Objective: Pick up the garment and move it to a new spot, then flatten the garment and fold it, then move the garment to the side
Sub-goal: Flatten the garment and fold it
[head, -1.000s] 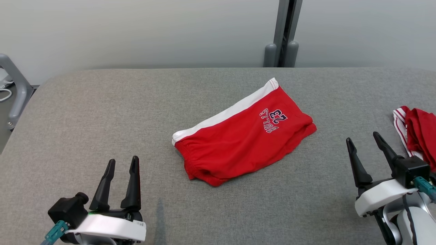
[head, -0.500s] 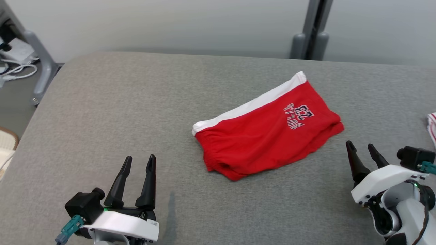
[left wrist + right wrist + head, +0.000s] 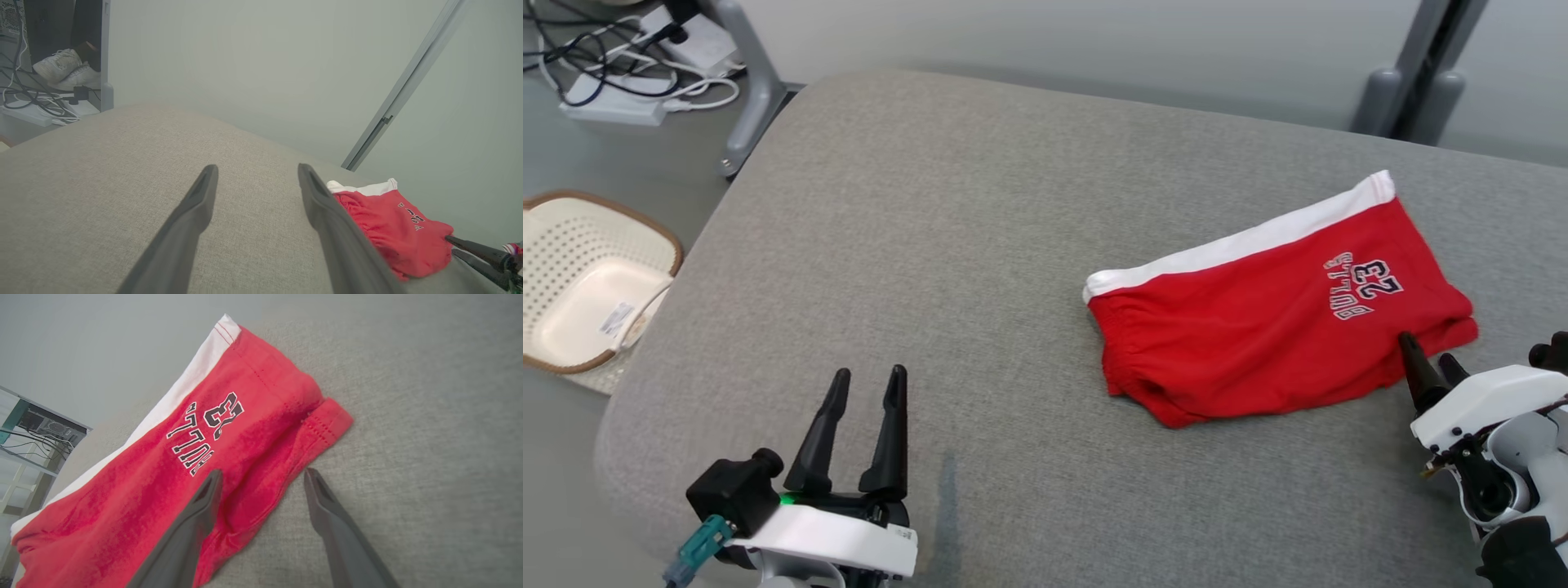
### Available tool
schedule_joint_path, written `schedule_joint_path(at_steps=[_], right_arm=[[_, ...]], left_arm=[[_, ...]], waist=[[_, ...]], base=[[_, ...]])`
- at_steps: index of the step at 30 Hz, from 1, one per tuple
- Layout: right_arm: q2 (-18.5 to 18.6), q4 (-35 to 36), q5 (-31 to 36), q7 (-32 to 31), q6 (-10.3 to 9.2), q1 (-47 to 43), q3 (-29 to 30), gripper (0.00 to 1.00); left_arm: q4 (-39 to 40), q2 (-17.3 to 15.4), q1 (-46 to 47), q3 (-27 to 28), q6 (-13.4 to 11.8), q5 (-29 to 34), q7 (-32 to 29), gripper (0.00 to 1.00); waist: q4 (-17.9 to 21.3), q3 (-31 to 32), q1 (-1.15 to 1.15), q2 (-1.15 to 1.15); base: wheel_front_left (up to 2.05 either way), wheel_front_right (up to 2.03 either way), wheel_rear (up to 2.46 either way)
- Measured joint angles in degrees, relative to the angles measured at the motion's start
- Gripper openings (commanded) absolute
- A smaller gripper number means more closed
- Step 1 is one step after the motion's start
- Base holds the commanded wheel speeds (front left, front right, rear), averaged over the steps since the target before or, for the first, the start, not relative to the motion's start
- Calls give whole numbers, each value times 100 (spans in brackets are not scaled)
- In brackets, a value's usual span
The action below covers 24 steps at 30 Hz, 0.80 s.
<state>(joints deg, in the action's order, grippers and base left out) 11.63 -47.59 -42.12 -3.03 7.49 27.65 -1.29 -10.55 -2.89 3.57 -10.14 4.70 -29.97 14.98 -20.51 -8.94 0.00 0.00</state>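
In the head view, the red shorts (image 3: 1278,327) lie on the right half of the cushion (image 3: 931,204), with the right gripper (image 3: 1427,359) open at their near edge and the left gripper (image 3: 870,377) open well apart. The left wrist view shows bare cushion ahead, which offers open room. In the right wrist view the fingers (image 3: 192,522) straddle the hem, so picking up seems to be the step in hand, and it calls for a drop and a pinch.
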Motion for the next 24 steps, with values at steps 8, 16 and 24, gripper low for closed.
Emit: schedule_joint_path(at_steps=[8,16,24], right_arm=[[58,-695,-230,-1,1,444,143,100],[189,-1181,-320,2,1,860,127,100],[346,-1428,-218,54,1,1209,-88,9]], left_arm=[[57,5,-84,-339,-73,111,0,100],[152,10,-65,-538,-94,121,0,100],[174,8,53,-543,-136,42,0,100]], waist=[[-314,-94,0,0],[-420,-187,0,0],[-478,-345,0,0]], base=[[0,0,0],[0,0,0],[0,0,0]])
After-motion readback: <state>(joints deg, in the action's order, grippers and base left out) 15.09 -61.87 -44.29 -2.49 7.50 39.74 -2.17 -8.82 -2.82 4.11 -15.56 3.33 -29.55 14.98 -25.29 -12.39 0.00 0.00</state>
